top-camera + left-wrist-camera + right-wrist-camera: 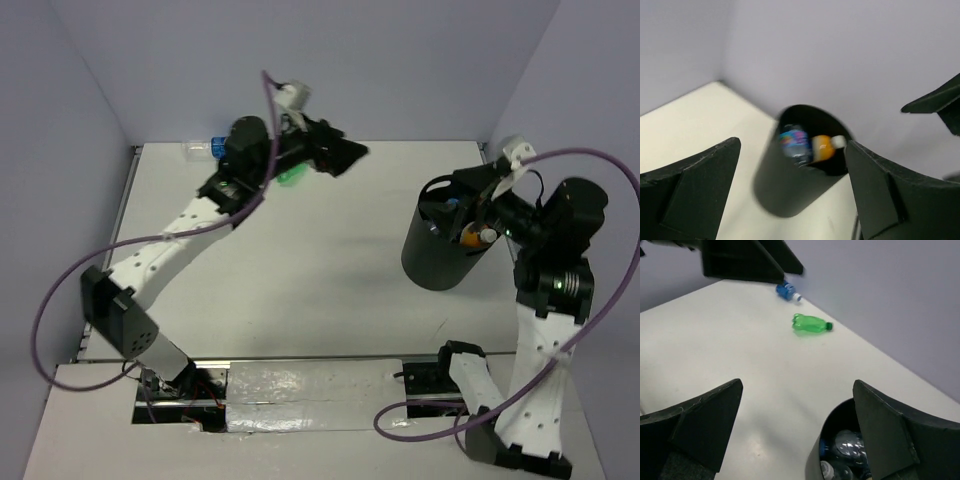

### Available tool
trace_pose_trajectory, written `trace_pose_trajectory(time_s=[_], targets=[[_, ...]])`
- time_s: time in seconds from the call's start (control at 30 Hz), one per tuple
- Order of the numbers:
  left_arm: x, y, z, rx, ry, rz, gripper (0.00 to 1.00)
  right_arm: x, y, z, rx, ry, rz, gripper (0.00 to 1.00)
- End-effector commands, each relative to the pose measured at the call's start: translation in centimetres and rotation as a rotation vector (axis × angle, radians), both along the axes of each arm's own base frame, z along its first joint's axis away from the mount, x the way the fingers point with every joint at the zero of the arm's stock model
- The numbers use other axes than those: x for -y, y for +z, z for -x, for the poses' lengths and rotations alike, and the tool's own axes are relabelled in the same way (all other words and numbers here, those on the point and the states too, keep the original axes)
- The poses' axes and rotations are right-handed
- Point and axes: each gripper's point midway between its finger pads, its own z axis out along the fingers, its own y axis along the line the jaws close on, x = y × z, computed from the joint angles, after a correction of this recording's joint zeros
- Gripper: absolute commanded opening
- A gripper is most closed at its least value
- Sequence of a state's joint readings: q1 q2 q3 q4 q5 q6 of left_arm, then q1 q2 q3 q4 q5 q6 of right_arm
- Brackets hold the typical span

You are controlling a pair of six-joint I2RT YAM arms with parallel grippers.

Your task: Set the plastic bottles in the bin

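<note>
While both grippers hang empty, the black round bin [432, 262] holds several bottles.
Inside its smooth dark cylinder an orange bottle [822, 147] with a white cap lies beside a clear, blue-labelled bottle [794, 142]. The glossy green bottle [810, 323] lies on its side on the white table [330, 270], well apart from the bin. A second clear bottle [787, 291] lies farther from the bin, by the wall. The left gripper [792, 147], far from the bin, and the right gripper [797, 387], just above it, both have their fingers spread wide.
</note>
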State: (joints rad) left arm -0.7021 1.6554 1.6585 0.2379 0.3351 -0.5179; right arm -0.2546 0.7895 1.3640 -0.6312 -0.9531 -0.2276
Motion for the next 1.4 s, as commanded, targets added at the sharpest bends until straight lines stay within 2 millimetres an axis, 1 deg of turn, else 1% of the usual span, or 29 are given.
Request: trace_pose_trajectory(time_s=[0.0, 0.03, 0.07, 0.1, 0.13, 0.17, 0.2, 0.23, 0.27, 0.3, 0.33, 0.37, 0.43, 0.47, 0.5, 0.53, 0.57, 0.63, 0.67, 0.87, 0.93, 0.97, 1.0, 1.03, 1.1, 1.13, 1.17, 1.23, 1.37], targets=[[-10.4, 0.3, -3.1, -0.063, 0.233, 0.034, 0.99, -1.1, 0.4, -4.1, -0.103, 0.072, -0.072, 0.97], [-12.9, -1.0, -2.2, -0.091, 0.271, 0.029, 0.99, -1.1, 0.0, -5.4, -0.128, 0.037, -0.064, 0.97], [-15.9, -1.8, -2.9, -0.112, 0.354, 0.030, 0.99, -3.4, -0.6, -5.9, -0.151, 0.096, -0.042, 0.97], [-17.6, -5.4, -3.2, -0.175, 0.437, 0.000, 0.99, -4.8, -1.4, -7.4, -0.195, 0.114, -0.029, 0.97], [-19.7, -3.8, -1.6, -0.138, 0.504, 0.046, 0.99, -5.3, -1.9, -8.8, -0.208, 0.075, -0.011, 0.97], [-21.2, -3.6, -1.2, -0.113, 0.549, 0.074, 0.99, -8.2, -4.0, -10.1, -0.287, 0.124, -0.001, 0.97], [-22.3, -4.8, -0.1, -0.127, 0.569, 0.072, 1.00, -9.3, -3.4, -11.2, -0.295, 0.123, -0.017, 0.98], [-22.8, -5.5, 0.3, -0.144, 0.584, 0.065, 1.00, -9.8, -3.8, -12.8, -0.327, 0.078, -0.036, 0.98], [-23.6, -6.2, 0.6, -0.157, 0.605, 0.044, 0.99, -11.9, -6.2, -15.3, -0.456, 0.059, -0.096, 0.98], [-24.1, -7.5, 1.5, -0.179, 0.614, 0.017, 0.99, -12.8, -5.3, -16.9, -0.467, 0.040, -0.135, 0.99], [-24.5, -8.3, 1.9, -0.186, 0.624, -0.008, 0.99, -13.5, -5.7, -18.4, -0.533, -0.018, -0.204, 1.00], [-24.9, -9.8, 2.1, -0.190, 0.640, -0.048, 0.99, -15.2, -6.9, -21.2, -0.577, -0.039, -0.226, 1.00], [-26.3, -10.1, 3.0, -0.168, 0.692, -0.071, 0.99, -16.7, -8.3, -24.0, -0.642, -0.113, -0.278, 1.00], [-26.8, -10.3, 3.3, -0.157, 0.709, -0.079, 1.00, -18.0, -12.0, -26.5, -0.742, -0.177, -0.305, 1.00], [-27.8, -10.6, 3.7, -0.130, 0.752, -0.086, 0.99, -18.9, -10.8, -27.9, -0.714, -0.230, -0.335, 1.00], [-28.3, -10.8, 3.8, -0.118, 0.769, -0.095, 0.99, -19.4, -11.4, -29.1, -0.725, -0.271, -0.358, 1.00], [-28.8, -10.5, 4.2, -0.094, 0.786, -0.105, 0.99, -20.1, -12.8, -31.4, -0.742, -0.339, -0.403, 1.00], [-29.5, -10.8, 4.2, -0.098, 0.820, -0.130, 0.99, -21.5, -14.4, -32.9, -0.744, -0.373, -0.438, 1.00], [-29.8, -10.5, 4.3, -0.086, 0.829, -0.140, 0.99, -21.9, -15.6, -34.4, -0.721, -0.399, -0.479, 1.00], [-31.2, -10.2, 4.1, -0.069, 0.890, -0.160, 0.99, -23.3, -19.2, -38.8, -0.673, -0.498, -0.590, 1.00], [-31.4, -10.4, 4.0, -0.074, 0.885, -0.157, 0.99, -23.6, -20.3, -39.6, -0.659, -0.528, -0.601, 1.00], [-31.5, -10.3, 3.9, -0.079, 0.878, -0.144, 0.99, -24.3, -21.5, -40.1, -0.658, -0.521, -0.600, 1.00], [-31.6, -10.5, 3.8, -0.087, 0.874, -0.145, 0.99, -24.7, -22.4, -40.3, -0.662, -0.517, -0.596, 0.99], [-31.6, -10.6, 3.7, -0.094, 0.869, -0.139, 0.99, -25.2, -24.3, -40.6, -0.674, -0.517, -0.576, 0.99], [-31.9, -10.7, 3.3, -0.109, 0.863, -0.128, 1.00, -26.3, -25.2, -40.9, -0.670, -0.491, -0.581, 0.99], [-32.6, -10.7, 3.2, -0.114, 0.883, -0.122, 0.99, -26.7, -26.9, -41.2, -0.691, -0.493, -0.581, 0.99], [-32.4, -10.8, 3.1, -0.119, 0.866, -0.117, 1.00, -26.8, -27.1, -41.4, -0.693, -0.488, -0.589, 0.99], [-32.8, -10.8, 3.0, -0.124, 0.878, -0.111, 0.99, -27.2, -28.5, -41.6, -0.724, -0.489, -0.606, 0.99], [-33.3, -10.9, 2.8, -0.128, 0.891, -0.105, 0.99, -28.5, -29.2, -41.7, -0.766, -0.457, -0.666, 0.99]])
